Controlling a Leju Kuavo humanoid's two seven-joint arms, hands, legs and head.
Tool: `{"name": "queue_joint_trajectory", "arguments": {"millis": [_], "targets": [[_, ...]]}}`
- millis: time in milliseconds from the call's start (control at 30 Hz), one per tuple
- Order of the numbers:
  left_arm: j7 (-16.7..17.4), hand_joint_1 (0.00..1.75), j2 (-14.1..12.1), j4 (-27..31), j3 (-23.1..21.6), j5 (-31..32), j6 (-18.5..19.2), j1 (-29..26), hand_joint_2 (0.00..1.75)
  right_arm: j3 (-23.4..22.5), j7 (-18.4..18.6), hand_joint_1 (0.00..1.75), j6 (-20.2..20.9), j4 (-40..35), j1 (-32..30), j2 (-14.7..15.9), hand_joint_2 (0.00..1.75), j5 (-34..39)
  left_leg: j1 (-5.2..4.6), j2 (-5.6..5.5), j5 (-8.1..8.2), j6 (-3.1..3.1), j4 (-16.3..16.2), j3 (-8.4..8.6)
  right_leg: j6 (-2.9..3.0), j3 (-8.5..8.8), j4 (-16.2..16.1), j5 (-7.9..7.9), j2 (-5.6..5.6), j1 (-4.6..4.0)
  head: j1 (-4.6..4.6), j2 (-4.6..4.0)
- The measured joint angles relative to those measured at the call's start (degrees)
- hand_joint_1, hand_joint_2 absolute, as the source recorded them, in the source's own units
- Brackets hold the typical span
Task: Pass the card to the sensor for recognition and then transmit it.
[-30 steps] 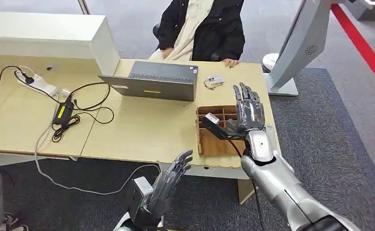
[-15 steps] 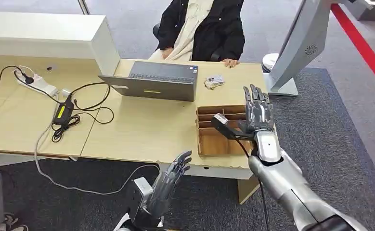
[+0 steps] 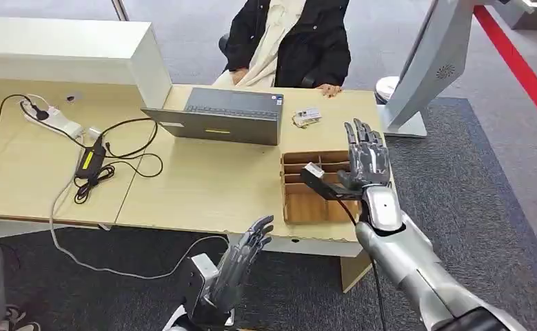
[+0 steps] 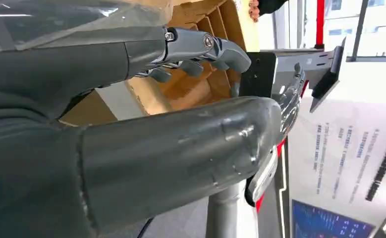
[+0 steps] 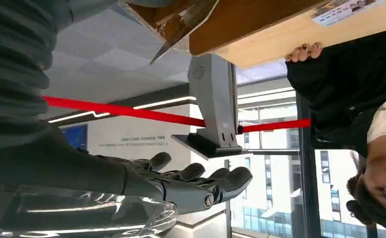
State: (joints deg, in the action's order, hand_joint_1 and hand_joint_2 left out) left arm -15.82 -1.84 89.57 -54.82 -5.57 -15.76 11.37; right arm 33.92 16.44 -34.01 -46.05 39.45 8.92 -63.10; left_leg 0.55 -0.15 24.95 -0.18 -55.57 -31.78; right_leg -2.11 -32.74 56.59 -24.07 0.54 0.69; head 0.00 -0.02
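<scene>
The robot's right hand [image 3: 367, 160], fingers apart and empty, hovers over the compartmented wooden box [image 3: 313, 200] while small white cards [image 3: 307, 116] lie beside the grey laptop [image 3: 218, 116]; reaching from here risks snagging the box walls.

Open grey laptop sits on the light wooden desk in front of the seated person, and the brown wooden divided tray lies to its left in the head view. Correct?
Not quite: in the head view the brown wooden divided tray lies right of the open grey laptop, not left.
</scene>
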Motion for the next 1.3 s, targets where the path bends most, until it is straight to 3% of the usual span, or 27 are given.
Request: {"name": "queue_joint_trajectory", "arguments": {"millis": [500,800,1300], "targets": [[-0.6,0.0,0.0,0.0,0.0,-0.2,0.9,0.0,0.0,0.0,-1.3,0.0,1.2,1.4,0.5,-0.9,1.75,0.3,0.0,0.0,0.0,0.0,0.0,0.0,0.0,0.0,0.0,0.0,0.0,0.0,-0.02,0.0],[-1.0,0.0,0.0,0.0,0.0,-0.3,1.4,0.1,0.0,0.0,-1.0,0.0,4.0,2.9,1.1,-1.1,1.75,0.7,0.0,0.0,0.0,0.0,0.0,0.0,0.0,0.0,0.0,0.0,0.0,0.0,0.0,0.0],[-1.5,0.0,0.0,-0.2,0.0,-0.3,1.4,0.0,0.0,0.1,-1.0,0.0,4.0,5.3,2.5,-1.8,1.75,1.1,0.0,0.0,0.0,0.0,0.0,0.0,0.0,0.0,0.0,0.0,0.0,0.0,0.0,0.0]]}}
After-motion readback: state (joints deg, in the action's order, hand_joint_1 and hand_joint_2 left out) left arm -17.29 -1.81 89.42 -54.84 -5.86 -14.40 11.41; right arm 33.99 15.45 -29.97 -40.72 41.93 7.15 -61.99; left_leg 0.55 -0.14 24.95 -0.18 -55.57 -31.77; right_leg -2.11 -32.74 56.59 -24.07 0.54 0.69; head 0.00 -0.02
